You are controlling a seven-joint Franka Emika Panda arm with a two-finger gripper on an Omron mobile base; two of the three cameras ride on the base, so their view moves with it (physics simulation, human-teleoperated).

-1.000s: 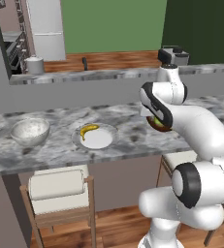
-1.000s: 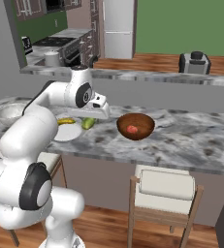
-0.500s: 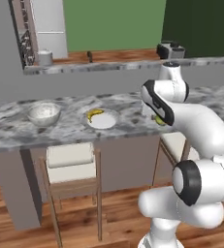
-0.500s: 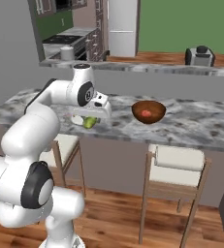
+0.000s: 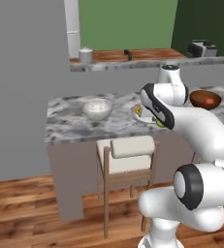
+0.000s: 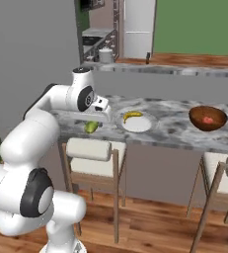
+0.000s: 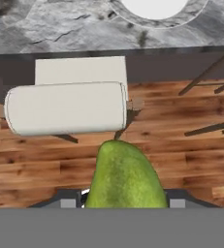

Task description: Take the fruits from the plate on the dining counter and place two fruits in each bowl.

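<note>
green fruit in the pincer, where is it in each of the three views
Left base view: the green fruit peeks out right of centre, just under the white forearm, at the counter's front edge.
Right base view: left of centre, hanging below the pincer, left of the plate.
Hand view: bottom centre, large, between the pincer's tips, over the stool and wooden floor.
Shared landmark: the plate, near the fruit in all three views.

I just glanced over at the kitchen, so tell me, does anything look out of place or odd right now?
Nothing spilled or damaged. The one unusual thing: the gripper holds the green fruit out past the counter edge, above the stool and floor.
</note>
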